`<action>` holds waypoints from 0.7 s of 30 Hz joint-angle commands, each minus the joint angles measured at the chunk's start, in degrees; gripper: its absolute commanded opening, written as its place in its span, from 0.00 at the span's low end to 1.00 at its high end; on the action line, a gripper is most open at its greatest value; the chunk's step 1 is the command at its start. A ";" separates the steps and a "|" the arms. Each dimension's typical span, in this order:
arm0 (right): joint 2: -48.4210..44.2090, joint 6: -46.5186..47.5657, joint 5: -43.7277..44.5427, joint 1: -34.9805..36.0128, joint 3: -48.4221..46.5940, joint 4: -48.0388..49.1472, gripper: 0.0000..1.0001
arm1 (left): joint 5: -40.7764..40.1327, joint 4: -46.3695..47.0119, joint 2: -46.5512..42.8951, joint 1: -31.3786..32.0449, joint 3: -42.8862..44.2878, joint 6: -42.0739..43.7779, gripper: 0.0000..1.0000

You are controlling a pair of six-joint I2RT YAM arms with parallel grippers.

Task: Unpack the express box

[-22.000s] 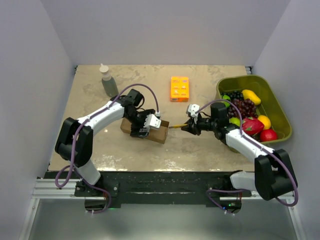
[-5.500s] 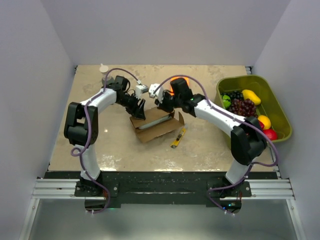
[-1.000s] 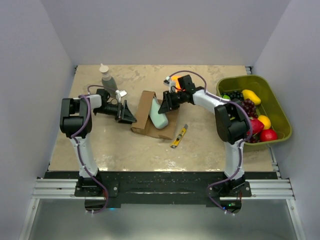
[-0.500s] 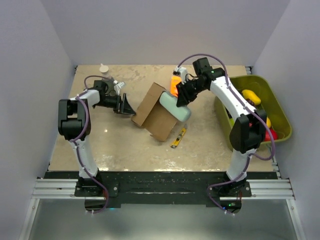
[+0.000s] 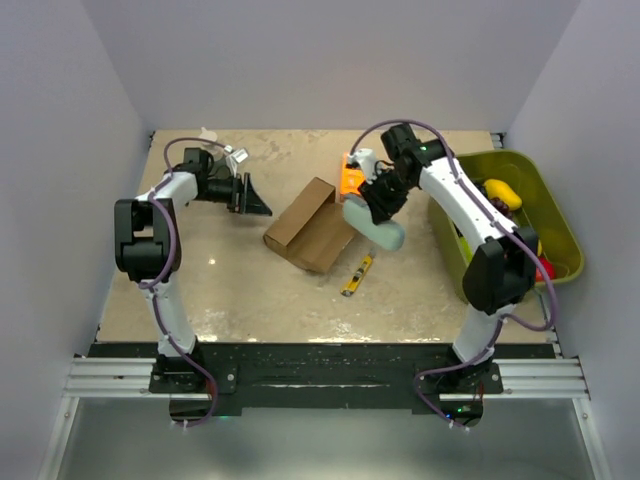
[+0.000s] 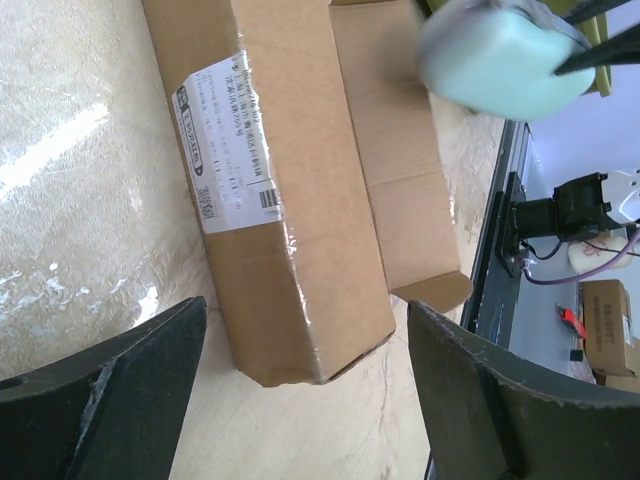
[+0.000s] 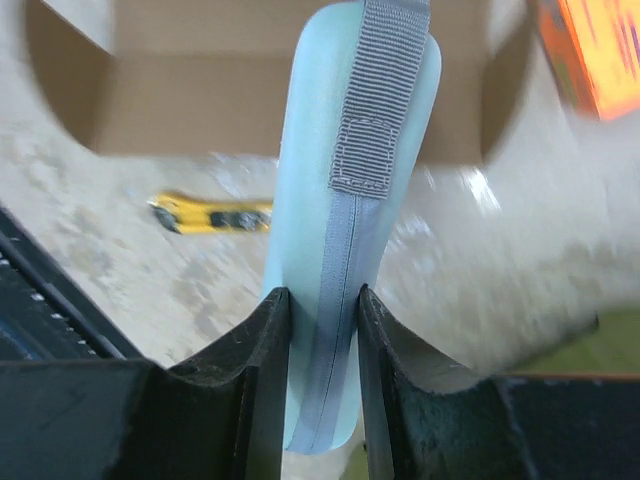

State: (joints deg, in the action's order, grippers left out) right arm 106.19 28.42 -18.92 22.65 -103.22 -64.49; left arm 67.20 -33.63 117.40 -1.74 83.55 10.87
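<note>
Beige marbled worktop (image 5: 250, 290), plain grey walls on three sides. The express box (image 5: 305, 225), a small elongated brown cardboard carton with a white printed shipping label on one long face, lay on its side at mid-worktop. The flaps at its right end were folded open, and the right wrist view looked into its open mouth.

The left hand (image 6: 305, 308) sat to the left of the box and apart from it, its black fingers spread wide and pointing at the labelled face. Nothing was between them.

The right hand (image 7: 322, 310) was clamped on a pale mint-green oblong pouch (image 5: 375, 225) with a grey webbing strap (image 7: 380, 90) running down its middle. The pouch was outside the box, just right of the open flaps. It was blurred in the left wrist view.

A yellow utility knife (image 5: 357, 275) lay on the worktop just off the box's near right corner. A small flat bright orange box (image 5: 350, 178) lay beyond the box's right end, partly hidden by the right arm. An olive-green plastic bin (image 5: 490, 155) holding mixed fruit stood well to the right of the box.
</note>
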 commanded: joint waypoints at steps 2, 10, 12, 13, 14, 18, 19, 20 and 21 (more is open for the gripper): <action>-13.88 -8.28 18.02 -4.72 13.11 10.77 0.00 | 2.23 2.07 -2.97 0.07 1.18 -1.73 0.86; -12.95 -16.20 20.14 -5.34 25.61 27.21 0.00 | 1.53 1.91 -3.32 0.07 1.70 -2.79 0.87; -11.54 -17.61 22.51 -5.34 27.10 29.32 0.00 | 0.83 0.76 -3.58 0.07 1.97 -1.13 0.87; -10.84 -17.53 22.43 -5.43 27.54 29.51 0.00 | 0.65 -0.11 -3.67 -0.02 1.97 -0.68 0.87; -10.13 -17.35 22.69 -5.52 27.81 29.51 0.00 | 0.22 -0.38 -3.67 -0.02 1.97 -0.07 0.87; -6.88 -18.93 22.79 -5.95 25.79 28.20 0.08 | -0.31 -0.56 -4.20 -0.11 1.71 0.38 0.87; -7.14 -18.67 21.74 -5.87 25.27 28.28 0.27 | -0.31 -0.56 -4.29 -0.11 1.62 0.55 0.88; -7.49 -17.97 21.12 -5.95 23.96 28.28 0.35 | -0.31 -0.82 -4.29 -0.11 1.70 1.07 0.88; -7.58 -17.53 20.68 -5.96 23.07 27.49 0.44 | -0.40 -0.91 -4.29 -0.02 1.62 1.34 0.88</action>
State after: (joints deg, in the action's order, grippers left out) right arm 100.14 11.55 2.31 16.93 -75.35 -40.12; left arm 66.61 -33.98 116.86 -1.74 83.57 10.11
